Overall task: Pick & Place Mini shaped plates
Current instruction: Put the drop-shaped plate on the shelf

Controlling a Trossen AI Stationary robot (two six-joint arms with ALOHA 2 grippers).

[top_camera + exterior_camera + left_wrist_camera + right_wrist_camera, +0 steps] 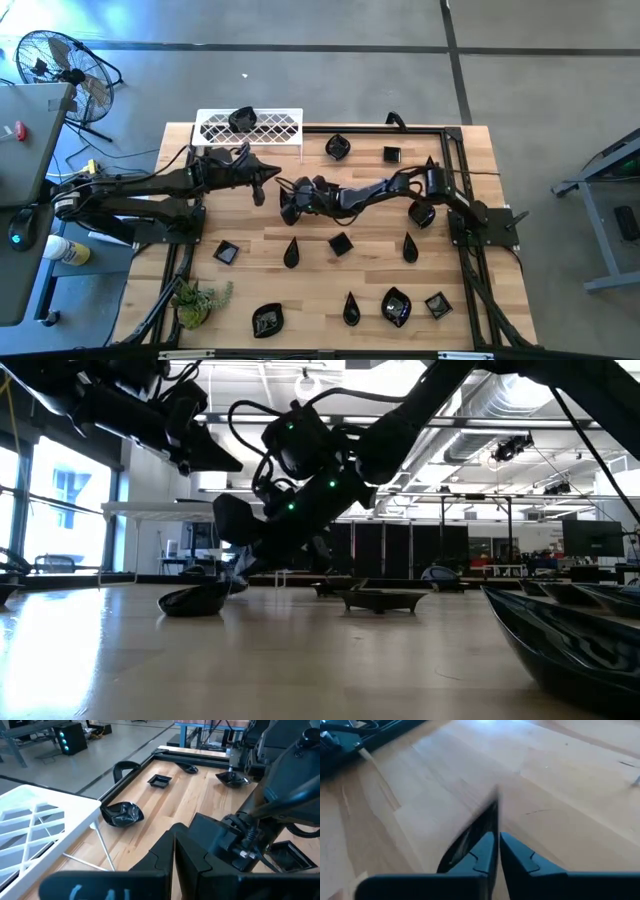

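One mini plate (241, 119) sits on the white rack (270, 127); right hand (497, 845) pinches a teardrop-shaped dish, left hand (262, 188) closed, empty.

You see two arms built of dark, nearly black, angular links, with black cables looping loosely along them. Small green indicator lights glow on the right arm's wrist housing in the low view. The right gripper (497, 851) has two matte black fingers (520, 854) with stepped, notched inner edges; the left gripper (175, 865) has the same blocky black fingers.

Both arms reach mid-table, right gripper (291, 207) fingers nearly closed.
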